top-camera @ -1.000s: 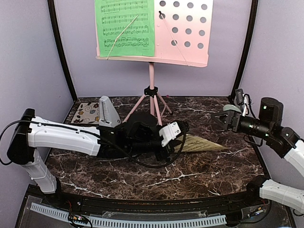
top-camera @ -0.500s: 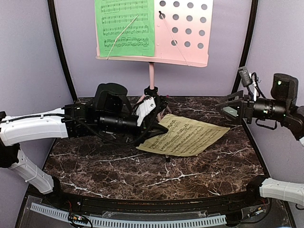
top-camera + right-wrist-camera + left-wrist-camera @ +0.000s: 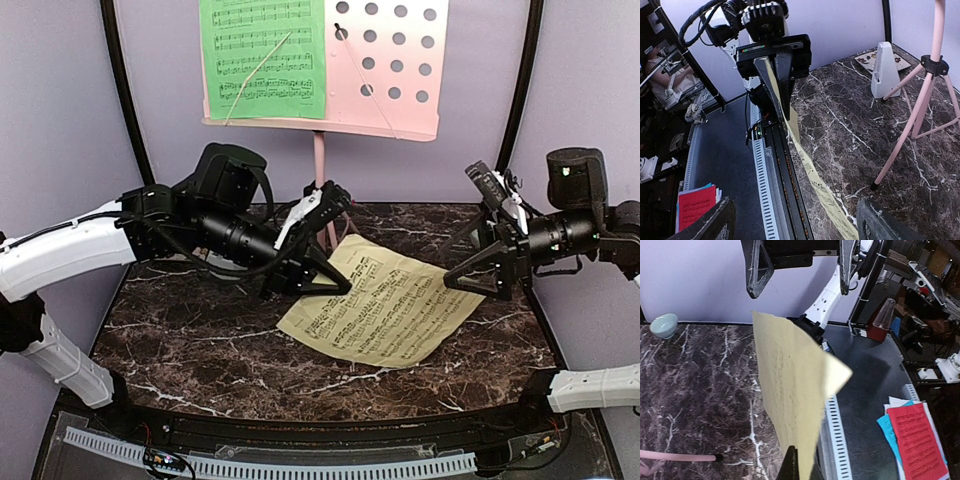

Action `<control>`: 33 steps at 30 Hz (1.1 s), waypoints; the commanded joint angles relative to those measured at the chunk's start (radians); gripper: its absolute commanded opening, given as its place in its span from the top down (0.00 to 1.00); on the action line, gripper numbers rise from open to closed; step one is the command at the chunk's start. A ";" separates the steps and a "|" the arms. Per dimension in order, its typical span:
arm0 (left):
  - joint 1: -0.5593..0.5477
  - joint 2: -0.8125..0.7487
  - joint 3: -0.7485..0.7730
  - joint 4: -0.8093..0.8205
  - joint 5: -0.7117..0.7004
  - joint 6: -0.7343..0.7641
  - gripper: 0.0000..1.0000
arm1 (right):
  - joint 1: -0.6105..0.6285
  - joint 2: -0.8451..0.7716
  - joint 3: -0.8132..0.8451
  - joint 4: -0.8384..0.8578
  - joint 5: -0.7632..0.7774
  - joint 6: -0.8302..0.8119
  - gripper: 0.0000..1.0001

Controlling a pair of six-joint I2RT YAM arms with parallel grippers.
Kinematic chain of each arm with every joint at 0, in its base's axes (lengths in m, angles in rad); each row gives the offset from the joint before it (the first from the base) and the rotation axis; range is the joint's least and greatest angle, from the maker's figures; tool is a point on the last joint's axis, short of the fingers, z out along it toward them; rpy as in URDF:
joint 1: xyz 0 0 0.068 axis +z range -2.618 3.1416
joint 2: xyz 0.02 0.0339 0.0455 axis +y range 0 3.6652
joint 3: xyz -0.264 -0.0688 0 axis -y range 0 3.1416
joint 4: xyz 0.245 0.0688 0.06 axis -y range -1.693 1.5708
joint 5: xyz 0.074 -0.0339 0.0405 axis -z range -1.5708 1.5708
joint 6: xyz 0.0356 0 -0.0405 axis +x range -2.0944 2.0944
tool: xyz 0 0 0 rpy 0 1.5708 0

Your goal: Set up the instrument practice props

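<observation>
The pink music stand stands at the back, a green sheet-music page on the left of its desk. My left gripper is shut on the left edge of a pale-yellow sheet-music page, holding it tilted above the table. In the left wrist view that page rises from the closed jaws. My right gripper stands open at the page's right edge. Seen edge-on in the right wrist view, the page runs between its spread fingers. The grey-white metronome stands left of the stand's legs.
A flower-patterned card lies left of the metronome. A small pale-green bowl sits on the marble table by the wall. Black corner posts frame the lilac back wall. The stand's tripod feet spread over the back middle.
My left arm has risen from low over the table, lifting the yellow page and turning it. My right gripper has risen to the page's right edge.
</observation>
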State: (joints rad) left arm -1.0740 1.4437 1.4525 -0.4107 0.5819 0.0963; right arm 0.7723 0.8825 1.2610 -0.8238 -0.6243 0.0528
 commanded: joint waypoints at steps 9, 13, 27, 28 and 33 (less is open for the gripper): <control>0.013 0.100 0.154 -0.071 0.294 -0.179 1.00 | 0.191 0.071 0.036 0.026 -0.004 0.005 0.26; 0.014 0.112 0.169 -0.068 0.314 -0.193 1.00 | 0.230 0.080 0.028 0.025 0.001 0.008 0.43; 0.014 0.077 0.169 -0.021 0.065 -0.156 0.86 | 0.255 0.093 0.074 0.015 0.124 0.050 1.00; 0.015 0.050 0.145 0.014 0.022 -0.163 0.79 | 0.255 0.085 0.081 0.027 0.156 0.057 1.00; 0.025 -0.118 -0.084 0.242 -0.226 -0.248 0.36 | 0.254 0.053 0.114 0.141 0.245 0.084 1.00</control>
State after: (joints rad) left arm -1.0637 1.4849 1.5040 -0.3626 0.5781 -0.0879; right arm 1.0191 0.9707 1.3182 -0.8150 -0.4759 0.1081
